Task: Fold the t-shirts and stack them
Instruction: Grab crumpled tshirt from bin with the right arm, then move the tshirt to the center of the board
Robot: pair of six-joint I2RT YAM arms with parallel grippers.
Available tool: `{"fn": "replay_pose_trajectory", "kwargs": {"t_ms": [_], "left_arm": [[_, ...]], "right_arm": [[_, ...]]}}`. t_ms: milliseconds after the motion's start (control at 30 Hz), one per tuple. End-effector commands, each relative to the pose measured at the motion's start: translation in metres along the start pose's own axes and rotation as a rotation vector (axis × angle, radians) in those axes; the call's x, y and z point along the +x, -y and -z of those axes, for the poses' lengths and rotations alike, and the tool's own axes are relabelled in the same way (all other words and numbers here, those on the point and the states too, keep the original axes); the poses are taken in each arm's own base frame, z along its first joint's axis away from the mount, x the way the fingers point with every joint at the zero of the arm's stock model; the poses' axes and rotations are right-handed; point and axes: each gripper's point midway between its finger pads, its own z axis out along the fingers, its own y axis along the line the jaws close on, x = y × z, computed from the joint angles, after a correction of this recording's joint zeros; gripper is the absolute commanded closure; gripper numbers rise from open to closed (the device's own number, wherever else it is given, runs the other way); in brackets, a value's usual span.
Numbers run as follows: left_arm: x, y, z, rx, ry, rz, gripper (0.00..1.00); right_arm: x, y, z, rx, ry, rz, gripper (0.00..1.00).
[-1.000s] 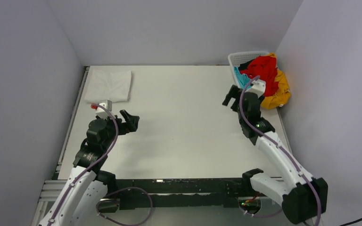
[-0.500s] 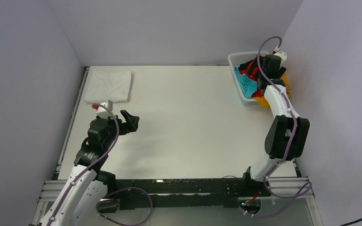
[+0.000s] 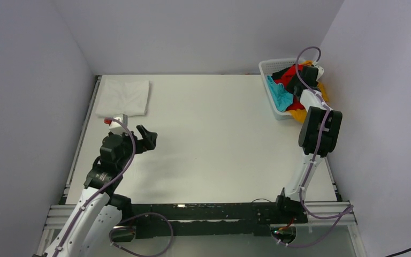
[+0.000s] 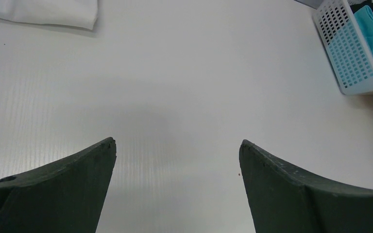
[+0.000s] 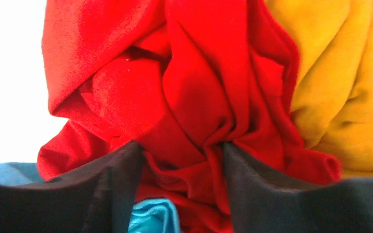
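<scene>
A white t-shirt (image 3: pixel 124 97) lies folded flat at the table's far left; its edge shows in the left wrist view (image 4: pixel 43 12). A bright red t-shirt (image 5: pixel 184 73), a mustard-yellow one (image 5: pixel 340 73), a teal one (image 3: pixel 279 95) and a black one (image 3: pixel 281 72) are crumpled in the white lattice basket (image 3: pixel 276 63). My right gripper (image 5: pixel 182 145) is down in the basket, its fingers apart and pressed into the red shirt with a fold of it between them. My left gripper (image 4: pixel 177 143) is open and empty above bare table.
The basket stands at the table's far right corner against the wall, and shows in the left wrist view (image 4: pixel 349 58). Grey walls close in the table on three sides. The left arm (image 3: pixel 109 160) hovers over the near left part.
My right arm swung from mid-table to above the basket, then dropped its gripper into the red shirt. The left arm has not moved.
</scene>
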Motion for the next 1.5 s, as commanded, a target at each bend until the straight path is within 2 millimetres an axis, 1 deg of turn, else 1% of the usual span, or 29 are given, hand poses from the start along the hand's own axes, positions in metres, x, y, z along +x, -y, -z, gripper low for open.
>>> {"fn": "replay_pose_trajectory", "kwargs": {"t_ms": [0,33,67,200,233,333,400,433,533,633,667,700,800,900,1000,1067,1100,1167,1233,1333,1400,1467], "left_arm": [[-0.014,0.003,0.003,0.005,0.045,-0.009,0.01],[-0.012,0.004,0.002,0.009,0.04,-0.008,0.01],[-0.012,0.005,0.001,0.012,0.036,-0.007,0.01],[-0.01,0.006,-0.003,0.015,0.017,-0.008,0.01],[-0.009,0.006,-0.004,0.014,0.012,-0.008,0.01],[-0.008,0.007,-0.005,0.017,0.005,-0.008,0.01],[-0.008,0.007,-0.005,0.019,0.008,-0.007,0.01],[-0.008,0.007,-0.004,0.02,0.01,-0.005,0.0],[-0.008,0.006,-0.004,0.02,0.018,0.002,0.01],[-0.008,0.006,-0.003,0.017,0.021,0.003,0.01],[-0.009,0.005,-0.003,0.015,0.023,0.004,0.01],[-0.008,0.006,-0.002,0.017,0.021,0.005,0.01],[-0.007,0.007,-0.003,0.024,0.014,0.008,0.01],[-0.008,0.007,-0.002,0.024,0.016,0.009,0.01],[-0.006,0.007,-0.002,0.024,0.01,0.013,0.0],[-0.004,0.007,-0.002,0.026,0.007,0.015,0.01],[-0.006,0.007,-0.002,0.024,0.011,0.016,0.01],[-0.007,0.007,-0.002,0.023,0.014,0.017,0.0],[-0.005,0.008,-0.002,0.03,0.003,0.021,0.01],[-0.001,0.01,-0.003,0.04,-0.014,0.03,0.01],[-0.004,0.011,-0.002,0.038,-0.008,0.035,0.01],[-0.007,0.013,0.0,0.046,-0.002,0.034,0.01]], "right_arm": [[-0.055,-0.007,0.005,-0.035,0.16,-0.082,0.49],[-0.061,-0.007,0.009,-0.032,0.185,-0.091,0.59],[-0.069,-0.009,0.013,-0.043,0.222,-0.105,0.64],[-0.087,-0.012,0.039,-0.078,0.307,-0.138,0.78],[-0.089,-0.012,0.042,-0.079,0.322,-0.142,0.82],[-0.108,-0.016,0.066,-0.105,0.391,-0.148,0.88],[-0.121,-0.017,0.083,-0.114,0.43,-0.154,0.95],[-0.129,-0.016,0.092,-0.115,0.462,-0.157,1.0],[-0.144,-0.016,0.12,-0.132,0.538,-0.175,1.0],[-0.164,-0.016,0.144,-0.137,0.604,-0.177,1.0],[-0.174,-0.017,0.152,-0.135,0.624,-0.164,1.0],[-0.19,-0.021,0.165,-0.14,0.658,-0.152,1.0],[-0.224,-0.025,0.193,-0.132,0.729,-0.119,1.0],[-0.259,-0.026,0.231,-0.128,0.834,-0.12,1.0],[-0.285,-0.038,0.276,-0.2,0.919,-0.11,1.0],[-0.295,-0.054,0.308,-0.3,0.952,-0.114,1.0],[-0.297,-0.062,0.324,-0.354,0.958,-0.107,1.0],[-0.295,-0.083,0.349,-0.488,0.935,-0.08,1.0],[-0.284,-0.109,0.368,-0.645,0.867,-0.037,1.0],[-0.255,-0.149,0.398,-0.916,0.729,0.014,1.0],[-0.231,-0.174,0.42,-1.085,0.635,0.04,1.0],[-0.208,-0.194,0.436,-1.164,0.595,0.081,1.0]]}}
